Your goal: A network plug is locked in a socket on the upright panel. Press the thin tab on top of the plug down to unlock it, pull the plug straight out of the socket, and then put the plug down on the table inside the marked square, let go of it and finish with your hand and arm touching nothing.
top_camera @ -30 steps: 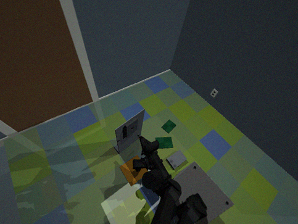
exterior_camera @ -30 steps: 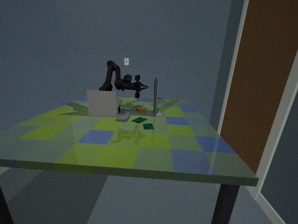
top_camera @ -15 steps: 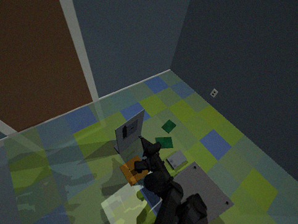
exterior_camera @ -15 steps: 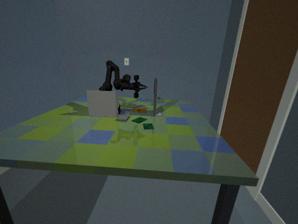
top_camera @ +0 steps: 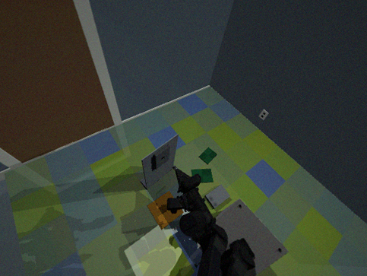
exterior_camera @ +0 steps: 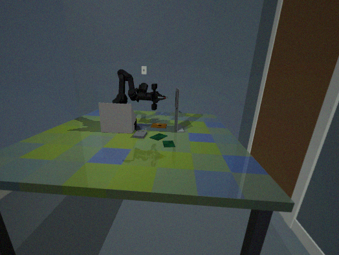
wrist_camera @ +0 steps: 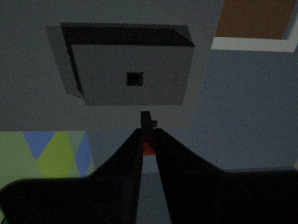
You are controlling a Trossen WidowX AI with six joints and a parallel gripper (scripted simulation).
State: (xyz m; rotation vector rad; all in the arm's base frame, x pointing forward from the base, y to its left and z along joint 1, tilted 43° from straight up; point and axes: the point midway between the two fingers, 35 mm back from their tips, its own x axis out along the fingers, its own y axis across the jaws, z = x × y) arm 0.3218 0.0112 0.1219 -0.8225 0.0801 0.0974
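Unlocking and pulling look done: the end effector (top_camera: 175, 169) (exterior_camera: 166, 97) (wrist_camera: 148, 134), nearly closed, grips the plug (wrist_camera: 148, 142) (red, low-centre in the wrist view) clear of the panel's socket (wrist_camera: 135, 79); setting it inside the marked square, releasing and withdrawing remain.

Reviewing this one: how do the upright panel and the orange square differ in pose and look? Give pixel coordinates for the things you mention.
The panel (top_camera: 160, 181) (exterior_camera: 176, 113) stands upright, while the orange square (top_camera: 163, 217) (exterior_camera: 159, 125) lies flat. The panel is grey and tall; the orange square is low and orange. The panel bears a raised grey block (wrist_camera: 165, 75) with a dark opening; the orange square bears none. Both are on the table.
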